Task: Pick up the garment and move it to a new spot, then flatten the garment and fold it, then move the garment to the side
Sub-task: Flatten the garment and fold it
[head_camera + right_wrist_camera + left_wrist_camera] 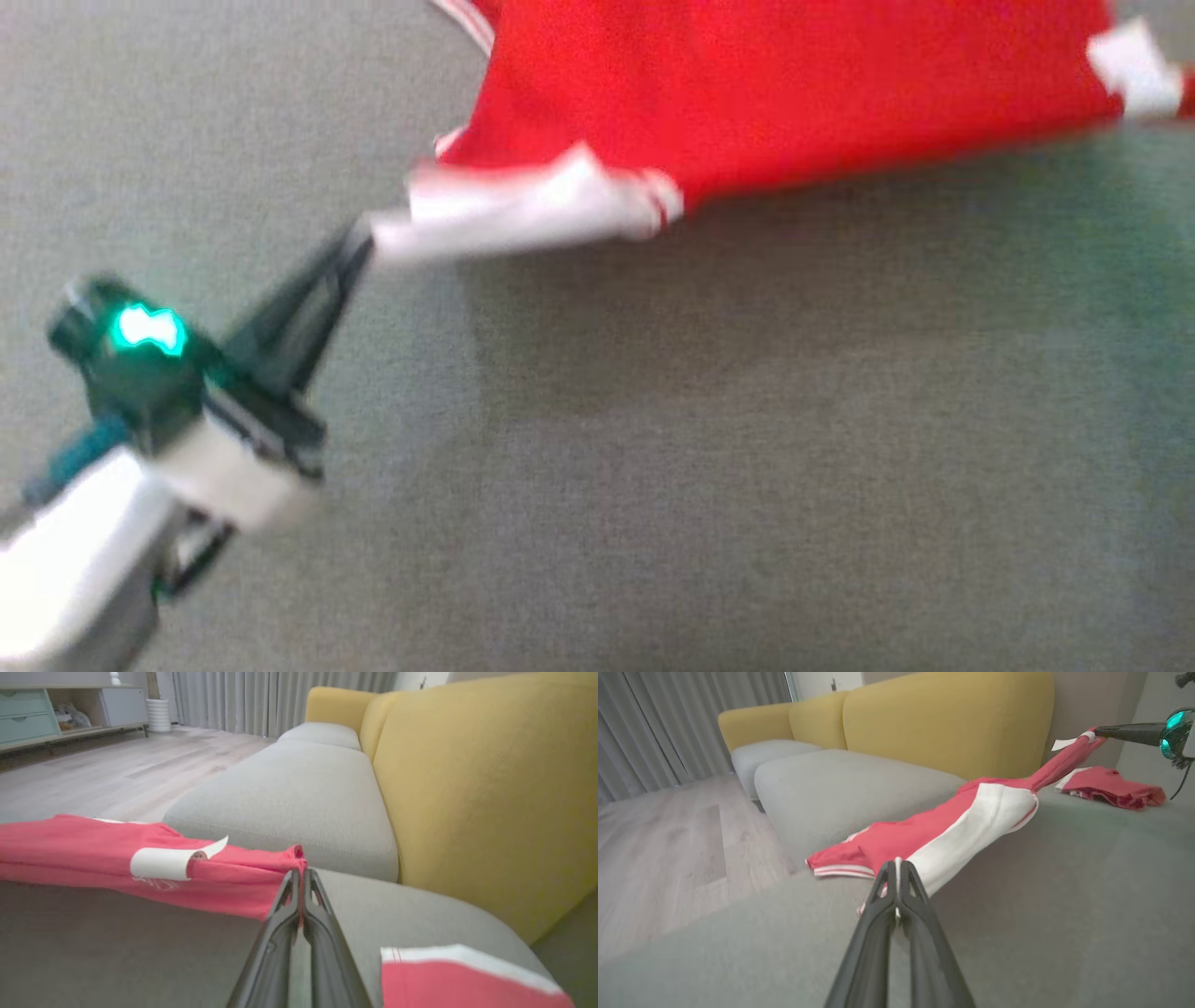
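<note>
Progress, as I read it: pick-up is done. Garment (794, 84) is up off the sofa (747, 485), strung betw. both arms, prob. mid-move to the new spot or at the start of spreading. Left to do: lay flat, fold, shift aside. None of that shows yet.

L gripper (359, 235): fingers clenched on a white-trimmed corner. R gripper (301, 873): fingers clenched on a red edge at the other end.

Garment: red w/ white panels + thin striped trim. It's pulled into a long sagging band betw. the two grips and twisted narrow near the R end. A white flap (163, 862) sticks out there. It hangs over the grey seat, in front of the yellow backrest (948, 714). Can't tell if the low far end touches the cushion. Head view is blurred.

2nd red piece (1111, 791) lies bunched on the seat near the R gripper, apart from the garment.
</note>
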